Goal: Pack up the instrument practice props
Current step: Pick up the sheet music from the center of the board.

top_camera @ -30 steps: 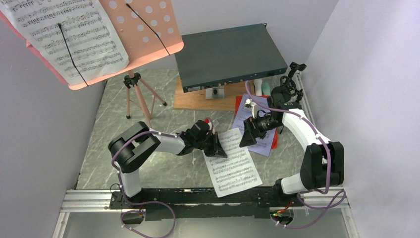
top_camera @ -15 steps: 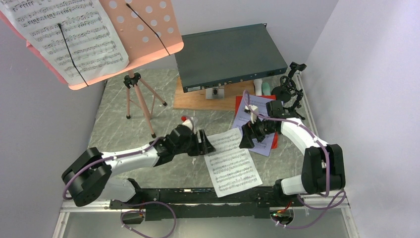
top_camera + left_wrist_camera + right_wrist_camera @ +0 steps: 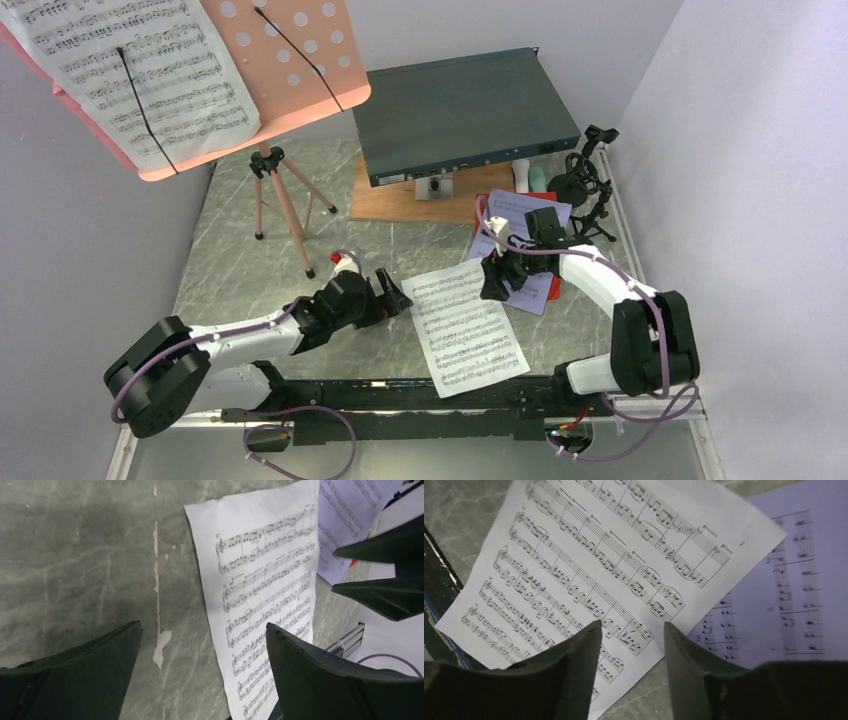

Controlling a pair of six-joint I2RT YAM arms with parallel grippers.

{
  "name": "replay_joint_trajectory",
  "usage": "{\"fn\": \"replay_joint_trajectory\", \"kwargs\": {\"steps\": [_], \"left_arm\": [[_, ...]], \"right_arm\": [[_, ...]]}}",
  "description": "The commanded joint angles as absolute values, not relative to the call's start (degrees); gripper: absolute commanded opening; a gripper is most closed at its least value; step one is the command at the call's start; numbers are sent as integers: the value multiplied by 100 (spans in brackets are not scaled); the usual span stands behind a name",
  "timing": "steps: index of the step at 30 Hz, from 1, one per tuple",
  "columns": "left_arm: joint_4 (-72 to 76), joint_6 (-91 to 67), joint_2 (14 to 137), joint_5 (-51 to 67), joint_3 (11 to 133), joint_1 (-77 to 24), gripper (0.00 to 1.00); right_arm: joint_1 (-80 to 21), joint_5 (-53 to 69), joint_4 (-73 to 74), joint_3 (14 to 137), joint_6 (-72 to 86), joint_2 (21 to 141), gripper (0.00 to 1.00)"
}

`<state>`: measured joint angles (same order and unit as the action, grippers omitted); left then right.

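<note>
On white page, printed staves.

Dark grey flat metal rack-mount box sits on a light wooden board at the far edge — grey marble-patterned tabletop underneath.

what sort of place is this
Probably a robot lab cell staged as a music practice corner: pink music stand, loose sheet-music page on a small walled-in table, with a left arm and right arm bolted at its near edge.
</note>
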<state>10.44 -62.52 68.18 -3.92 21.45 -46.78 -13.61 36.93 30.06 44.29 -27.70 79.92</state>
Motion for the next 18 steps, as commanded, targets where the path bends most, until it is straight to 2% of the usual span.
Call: {"fn": "replay_joint_trajectory", "kwargs": {"steps": [1, 6, 8, 14, 18], "left_arm": [[1551, -6458, 7248, 47, 2237, -4553, 99], [2371, -6705, 7896, 445, 2165, -4535, 99], [2527, -6760, 8138, 594, 2204, -4535, 99], [2750, -6928, 8726, 850, 2296, -4535, 98], [3691, -6966, 9174, 1167, 2218, -4534, 97]], "right_arm": [[-1615, 2972, 2949, 4570, -2883, 8378, 43], [-1878, 2599, 3046, 4689, -2852, 8817, 18], [-2025, 2408, 3113, 4737, -2836, 9032, 12], [-2257, 2020, 3181, 4806, -2789, 9421, 8], [-2334, 1945, 3229, 4850, -2791, 9567, 8]]}}
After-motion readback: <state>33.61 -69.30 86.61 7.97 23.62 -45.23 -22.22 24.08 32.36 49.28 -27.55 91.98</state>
